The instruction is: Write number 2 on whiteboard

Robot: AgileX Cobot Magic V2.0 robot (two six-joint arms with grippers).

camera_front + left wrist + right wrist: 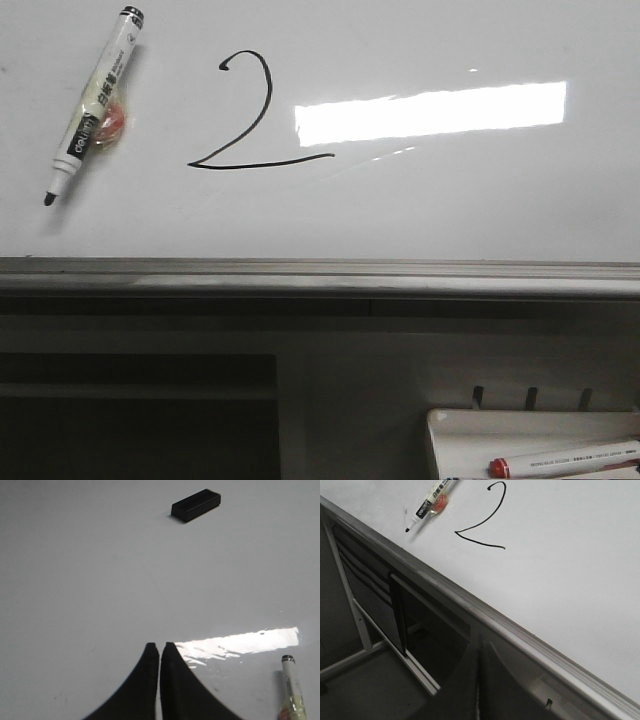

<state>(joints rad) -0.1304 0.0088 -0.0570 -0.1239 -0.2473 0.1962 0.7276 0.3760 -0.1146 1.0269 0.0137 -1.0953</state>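
A black hand-drawn number 2 [245, 115] stands on the glossy whiteboard [450, 200]; it also shows in the right wrist view [487, 522]. An uncapped black marker [92, 100] lies on the board left of the 2, tip toward the rail; it also shows in the right wrist view [429, 502], and its end in the left wrist view [292, 687]. My left gripper [160, 647] is shut and empty over bare board. My right gripper [479, 650] is shut and empty, off the board below its grey edge rail [485, 615]. Neither gripper shows in the front view.
A black block eraser [196, 505] lies on the board, seen from the left wrist. A small white tray [470, 430] with a red-capped marker [565, 461] sits below the rail at the right. A dark shelf frame [380, 605] lies under the board.
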